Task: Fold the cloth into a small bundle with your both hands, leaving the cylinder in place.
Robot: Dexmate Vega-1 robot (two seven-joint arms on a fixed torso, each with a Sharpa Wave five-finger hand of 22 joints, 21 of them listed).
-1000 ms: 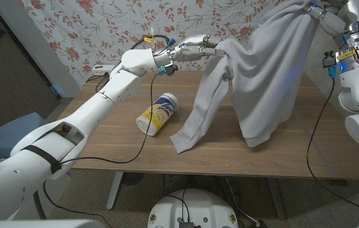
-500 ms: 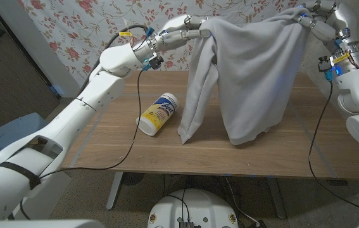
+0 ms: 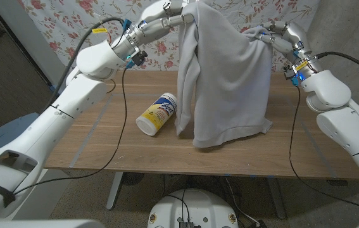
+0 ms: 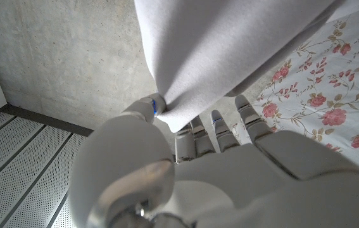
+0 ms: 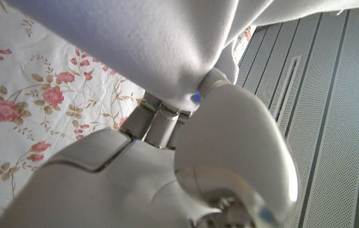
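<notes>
A pale grey cloth (image 3: 223, 76) hangs high over the table, its lower hem touching the wood. My left hand (image 3: 166, 9) pinches its upper left corner, and the left wrist view shows the cloth (image 4: 230, 44) caught between thumb and fingers of that hand (image 4: 185, 158). My right hand (image 3: 275, 31) holds the other upper corner; in the right wrist view the cloth (image 5: 135, 44) is gripped by this hand (image 5: 185, 145). A white and yellow cylinder (image 3: 157, 114) lies on its side on the wooden table (image 3: 90, 145), just left of the hanging cloth.
A flowered wall covering (image 3: 71, 25) hangs behind the table. A black cable (image 3: 123, 107) dangles from my left arm over the table's left part. Another cable (image 3: 293, 139) hangs from my right arm near the right side.
Both hands have carried the hanging cloth leftward, and the right hand has come lower and closer to the left. The cloth now hangs narrower, nearer the cylinder. The cylinder has not moved.
</notes>
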